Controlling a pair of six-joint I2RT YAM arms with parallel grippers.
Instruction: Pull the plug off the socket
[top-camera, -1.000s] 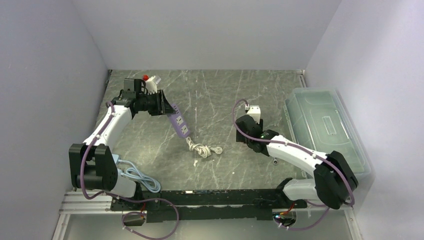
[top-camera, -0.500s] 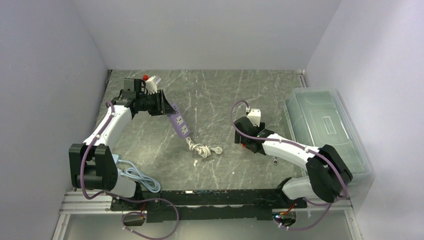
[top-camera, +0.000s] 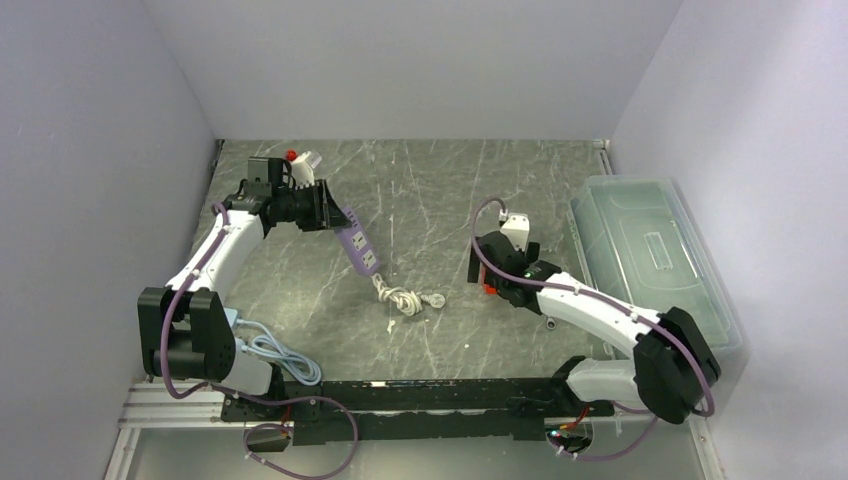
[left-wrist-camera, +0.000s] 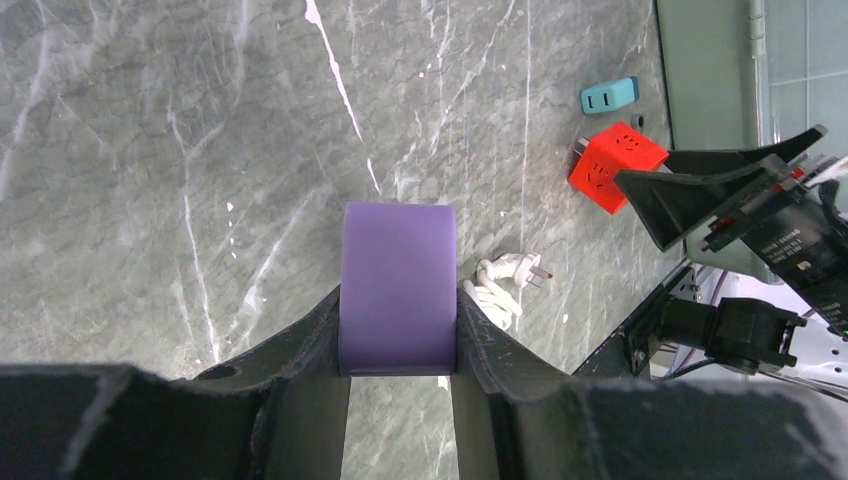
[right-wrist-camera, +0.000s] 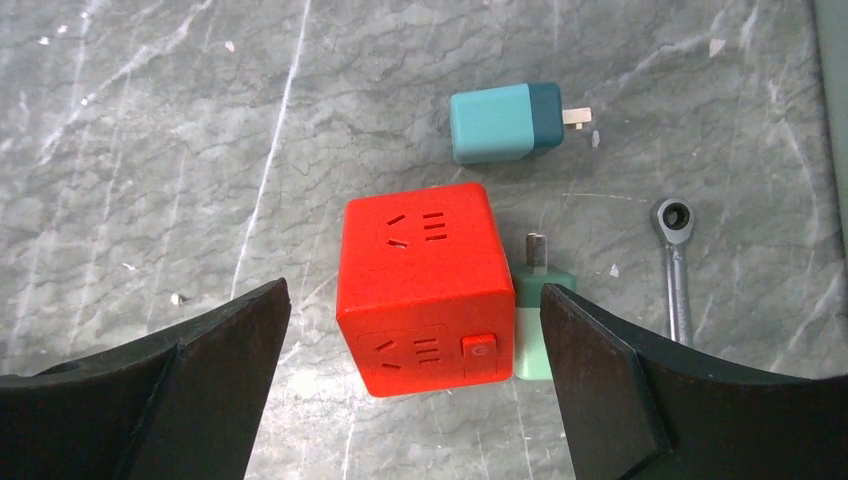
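We judge the task to be at the release step. Our right pincer (right-wrist-camera: 415, 290) hangs with its jaws wide apart over the red cube plug (right-wrist-camera: 415, 250), one finger on either side and neither touching it. The pale green plug (right-wrist-camera: 540, 330) sits tight against the cube's right face; it is not plugged in. Our left pincer (left-wrist-camera: 398, 310) is clamped on a purple power strip (left-wrist-camera: 397, 270), well apart at the far left.

Next, we think, the right pincer must draw away, leaving the red cube on the table.

The surface (top-camera: 430, 190) is grey, marble-veined stone. A teal adapter (right-wrist-camera: 500, 122), a ratchet wrench (right-wrist-camera: 675, 260) and a coiled white cord (top-camera: 400, 298) lie on it. A clear lidded bin (top-camera: 650, 250) stands on its right. Plain pale walls (top-camera: 400, 60) enclose it.
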